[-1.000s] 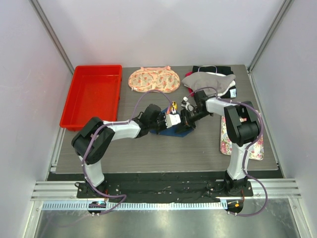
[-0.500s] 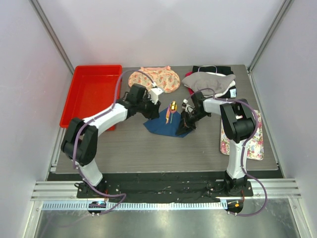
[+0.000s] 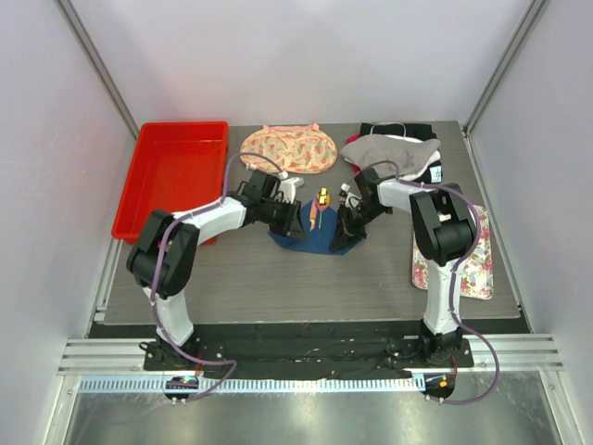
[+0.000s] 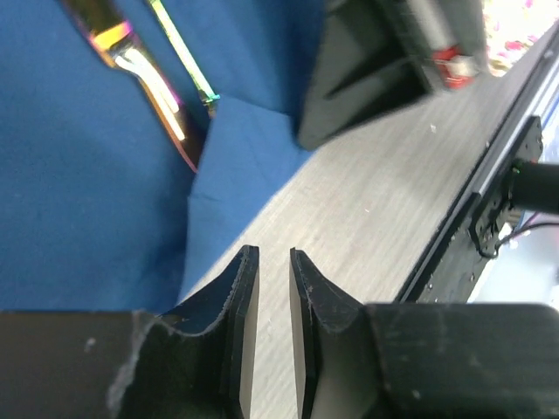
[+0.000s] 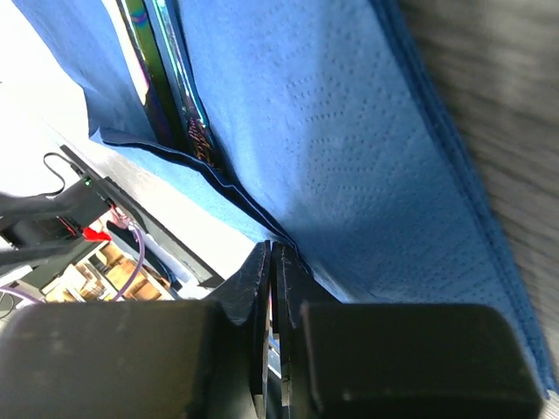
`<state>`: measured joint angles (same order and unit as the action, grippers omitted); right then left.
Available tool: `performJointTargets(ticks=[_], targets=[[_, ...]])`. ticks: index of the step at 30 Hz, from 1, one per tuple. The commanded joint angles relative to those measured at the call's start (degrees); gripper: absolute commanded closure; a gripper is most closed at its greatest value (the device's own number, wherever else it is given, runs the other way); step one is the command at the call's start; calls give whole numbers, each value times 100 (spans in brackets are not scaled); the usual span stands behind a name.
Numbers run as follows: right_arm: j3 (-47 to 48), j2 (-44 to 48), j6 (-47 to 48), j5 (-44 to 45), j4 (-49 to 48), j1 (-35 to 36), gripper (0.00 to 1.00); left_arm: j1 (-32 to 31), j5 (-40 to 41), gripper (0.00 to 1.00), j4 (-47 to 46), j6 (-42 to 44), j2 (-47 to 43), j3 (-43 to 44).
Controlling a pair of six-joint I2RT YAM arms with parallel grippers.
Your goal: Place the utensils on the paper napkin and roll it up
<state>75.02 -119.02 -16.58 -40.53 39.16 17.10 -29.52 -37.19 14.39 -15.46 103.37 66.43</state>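
dark grey table between pale walls. at its middle, the paper napkin, dark blue, creased into folds, bearing the utensils on its far part. right gripper pressed together on a fold at the napkin's right edge. left gripper raised by the left edge, fingers a narrow slit apart, nothing seen between. farther out: red tray to the left, peach floral cloth behind, floral mat to the right.

Thin square paper napkin is plain dark blue. Slender utensils show purple-pink, orange and yellow. Rectangular plastic tray is red; rectangular mat, white floral.
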Motion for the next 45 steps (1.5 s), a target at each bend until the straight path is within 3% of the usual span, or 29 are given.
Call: performJointTargets(ticks=[1, 14, 17, 21, 24, 25, 29, 34, 41, 45], targets=[[249, -130, 278, 581, 31, -5, 92, 16, -113, 77, -367, -536, 367, 273], [653, 37, 620, 678, 373, 3, 90, 192, 326, 83, -613, -976, 991, 238], [829, 107, 699, 591, 540, -5, 85, 210, 300, 84, -604, -1046, 1106, 239], [1005, 370, 770, 652, 707, -31, 71, 210, 335, 85, -525, -1081, 1194, 247], [1049, 651, 761, 967, 795, -163, 63, 210, 362, 86, -490, -1108, 1229, 247], [1049, 748, 753, 1177, 821, -198, 52, 210, 370, 86, -473, -1125, 1238, 247], [997, 837, 700, 1748, 918, -392, 38, 210, 388, 87, -481, -1117, 1247, 256], [900, 688, 621, 2093, 945, -576, 26, 210, 397, 87, -481, -1108, 1264, 256], [900, 275, 393, 2041, 769, -577, 23, 210, 405, 88, -499, -1090, 1264, 256], [865, 47, 287, 1489, 602, -577, 22, 210, 423, 88, -508, -1073, 1256, 256]])
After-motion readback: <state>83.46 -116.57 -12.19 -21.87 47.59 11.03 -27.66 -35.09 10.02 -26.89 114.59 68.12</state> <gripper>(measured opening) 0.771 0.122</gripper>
